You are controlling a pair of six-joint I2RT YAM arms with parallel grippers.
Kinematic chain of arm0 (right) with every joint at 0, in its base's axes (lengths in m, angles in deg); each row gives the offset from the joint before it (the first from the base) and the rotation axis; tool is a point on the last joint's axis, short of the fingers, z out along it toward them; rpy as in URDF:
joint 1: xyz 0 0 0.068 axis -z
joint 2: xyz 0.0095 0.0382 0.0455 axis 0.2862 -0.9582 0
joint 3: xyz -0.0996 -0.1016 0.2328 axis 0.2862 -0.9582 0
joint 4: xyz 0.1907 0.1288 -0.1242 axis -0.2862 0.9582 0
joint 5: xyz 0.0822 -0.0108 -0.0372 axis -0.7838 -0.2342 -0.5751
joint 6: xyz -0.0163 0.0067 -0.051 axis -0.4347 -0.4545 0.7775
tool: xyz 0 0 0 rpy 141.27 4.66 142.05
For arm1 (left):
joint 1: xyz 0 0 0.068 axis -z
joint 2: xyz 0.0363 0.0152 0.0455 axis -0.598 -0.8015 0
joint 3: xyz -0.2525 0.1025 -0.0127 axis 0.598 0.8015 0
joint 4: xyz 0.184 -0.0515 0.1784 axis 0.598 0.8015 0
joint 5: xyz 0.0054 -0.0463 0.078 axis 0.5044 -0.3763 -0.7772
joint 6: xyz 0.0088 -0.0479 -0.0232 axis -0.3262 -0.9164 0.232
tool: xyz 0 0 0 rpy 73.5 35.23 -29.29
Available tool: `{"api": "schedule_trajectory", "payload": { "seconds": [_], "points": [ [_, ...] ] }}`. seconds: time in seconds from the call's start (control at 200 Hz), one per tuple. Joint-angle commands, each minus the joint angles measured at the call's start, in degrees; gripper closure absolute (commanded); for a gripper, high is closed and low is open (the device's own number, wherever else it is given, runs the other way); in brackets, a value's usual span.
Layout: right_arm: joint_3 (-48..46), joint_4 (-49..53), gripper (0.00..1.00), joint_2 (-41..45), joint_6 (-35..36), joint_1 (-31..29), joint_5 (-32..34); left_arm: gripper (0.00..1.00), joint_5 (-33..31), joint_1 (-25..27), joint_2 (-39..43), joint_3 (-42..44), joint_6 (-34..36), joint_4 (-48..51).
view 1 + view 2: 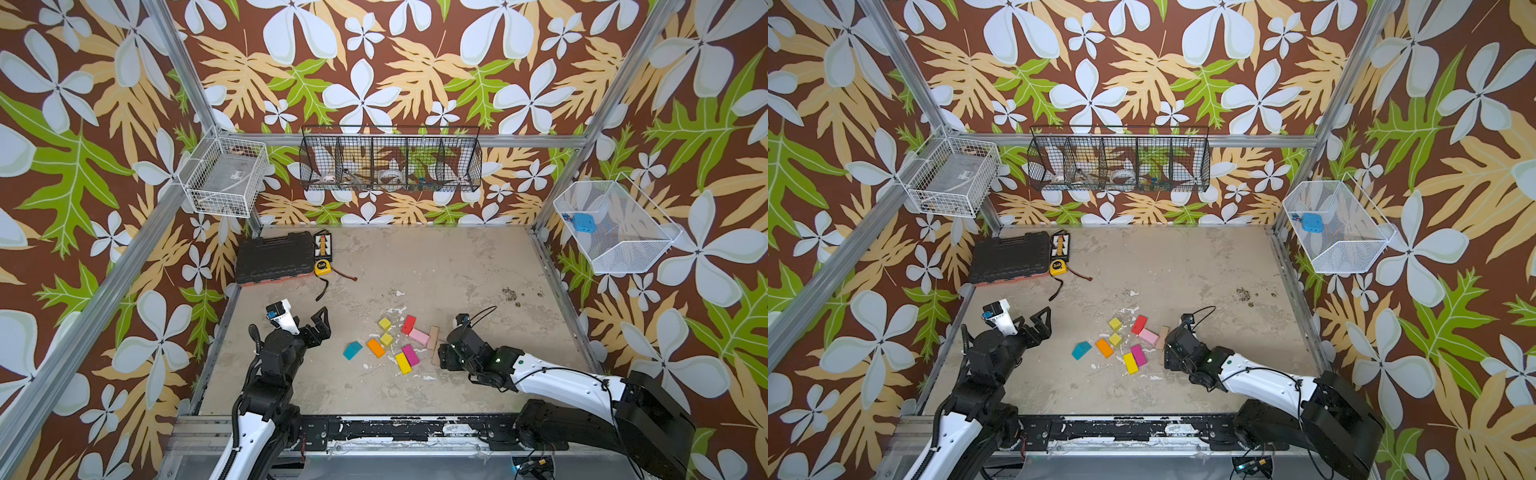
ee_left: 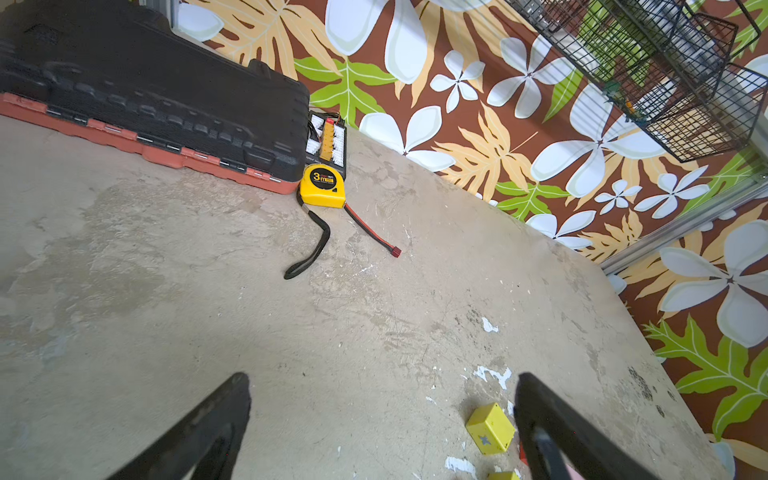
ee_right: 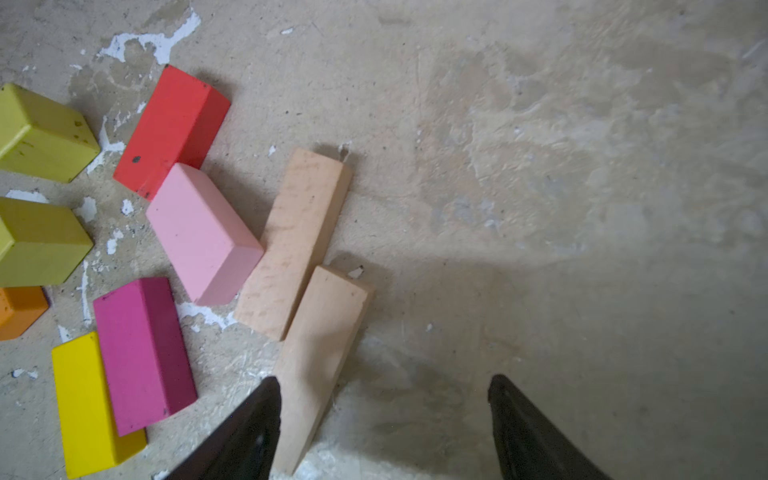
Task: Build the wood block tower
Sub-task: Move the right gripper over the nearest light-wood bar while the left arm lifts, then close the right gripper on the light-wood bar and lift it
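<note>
The wood blocks (image 1: 410, 354) are lying scattered flat on the table (image 1: 436, 270), lower middle in both top views. The left tool (image 2: 382, 378) is hanging open at lower left. The right tool (image 3: 385, 380) is standing open, 1 finger (image 3: 249, 428) just beside a tan plank (image 3: 320, 353).

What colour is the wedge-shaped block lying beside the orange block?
Teal. The wedge-shaped block shows best in a top view.

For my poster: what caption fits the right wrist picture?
Right tool open around the end of a tan plank; coloured blocks lie loose, nothing stacked.
</note>
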Motion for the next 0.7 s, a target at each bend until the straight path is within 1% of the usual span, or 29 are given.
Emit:
{"api": "schedule_trajectory", "payload": {
  "seconds": [0.0, 0.17, 0.295, 0.571, 0.691],
  "points": [
    [0.9, -1.9, 0.21, -2.1, -1.3, -1.5, 0.5, 0.0, -1.2, 0.0, -0.4, -0.2, -0.3, -1.2],
    [3.6, 0.1, 0.27, -6.4, -2.2, -3.9, 3.8, 0.0, -1.4, 0.1, -1.0, -0.3, -0.3, -1.1],
    [3.9, 0.5, 0.3, -7.8, -2.5, -4.1, 5.2, 0.0, -1.7, 0.0, -1.0, -0.3, -0.5, -1.1],
    [4.5, 1.1, 0.45, -10.2, -2.6, -4.2, 7.2, 0.0, -2.0, 0.0, -0.8, -0.2, -0.6, -0.8],
    [4.6, 1.6, 0.49, -10.5, -2.7, -4.2, 8.3, 0.0, -2.0, 0.0, -0.7, -0.3, -0.6, -0.8]
  ]
}}
